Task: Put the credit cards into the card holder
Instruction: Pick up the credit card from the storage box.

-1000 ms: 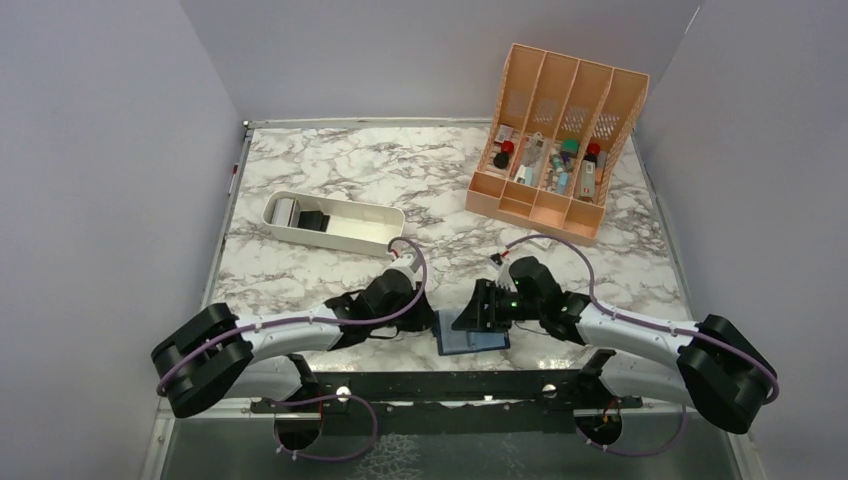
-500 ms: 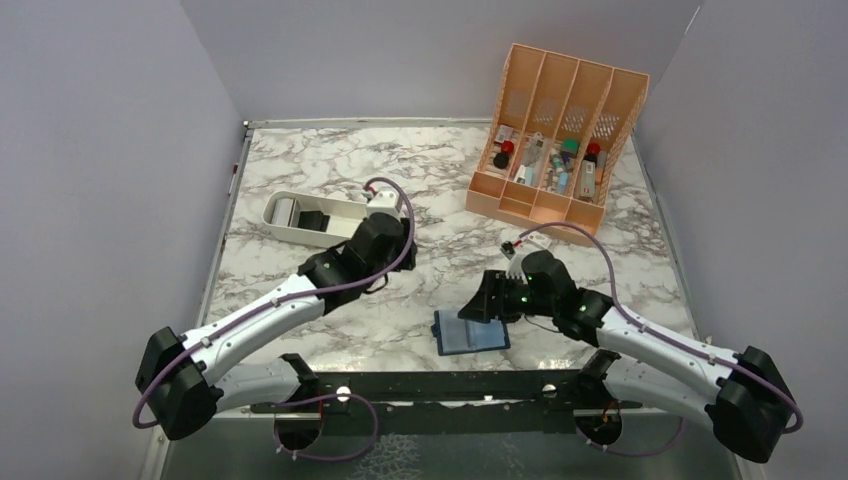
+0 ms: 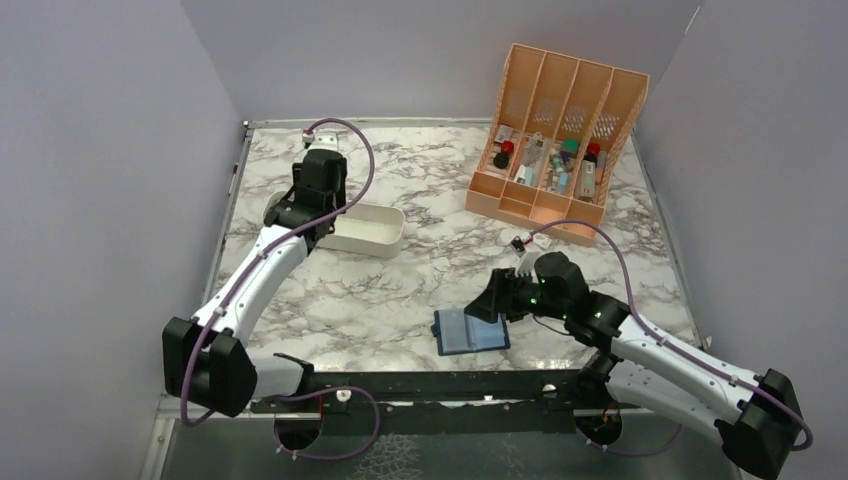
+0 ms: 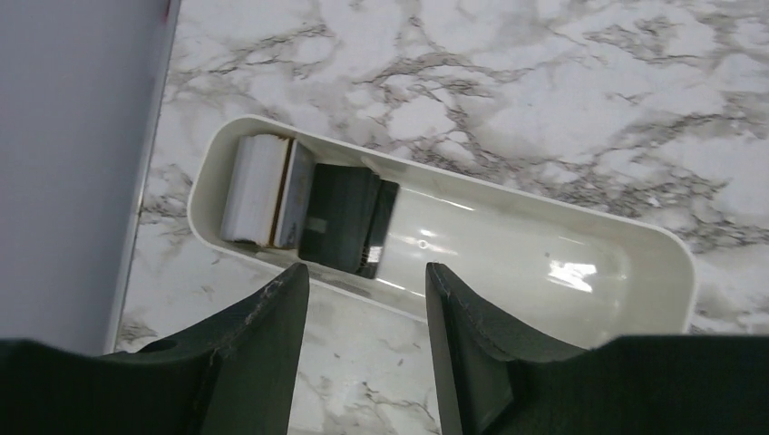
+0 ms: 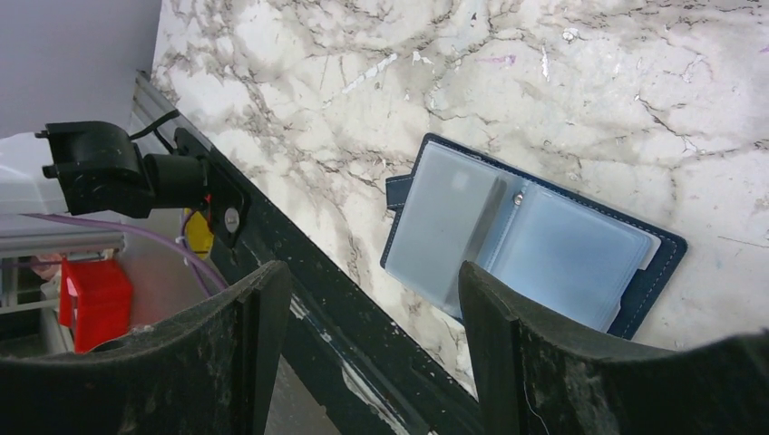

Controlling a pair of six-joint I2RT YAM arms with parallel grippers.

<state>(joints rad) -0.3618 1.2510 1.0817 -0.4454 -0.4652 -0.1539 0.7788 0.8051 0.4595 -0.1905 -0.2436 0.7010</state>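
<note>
The credit cards sit bunched at one end of the white tray; the left gripper hovers over that end, jaws apart and empty; the card holder lies spread open on the marble table by its near edge; the right gripper hangs above it, jaws wide, holding nothing.

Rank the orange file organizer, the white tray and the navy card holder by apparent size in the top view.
Largest: orange file organizer.
Next: white tray, though partly hidden.
Smallest: card holder.
</note>
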